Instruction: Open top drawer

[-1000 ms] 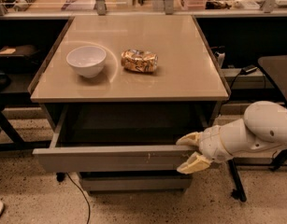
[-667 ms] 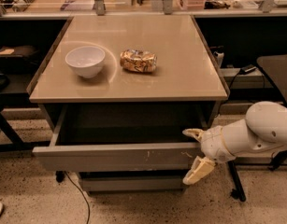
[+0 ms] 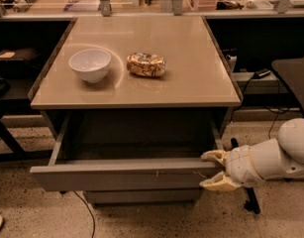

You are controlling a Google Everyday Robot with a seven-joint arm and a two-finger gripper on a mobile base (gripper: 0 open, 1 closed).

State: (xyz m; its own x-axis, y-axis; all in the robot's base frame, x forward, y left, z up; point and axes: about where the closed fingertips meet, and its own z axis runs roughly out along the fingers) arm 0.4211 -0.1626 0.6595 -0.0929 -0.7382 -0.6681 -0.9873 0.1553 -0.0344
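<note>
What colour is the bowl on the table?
The bowl is white in the camera view; the gripper is at the top drawer's right end.

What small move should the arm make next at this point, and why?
Probably close the gripper on the top drawer's front and pull it further out. The drawer stands well out from under the tabletop with its grey interior exposed, and the gripper's fingers are spread above and below the front's right end, but the pull doesn't look done yet.

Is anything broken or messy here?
Little white scratches mark the top drawer front, right of centre. A crumpled snack packet lies beside the bowl. The gripper is at the drawer's right end.
</note>
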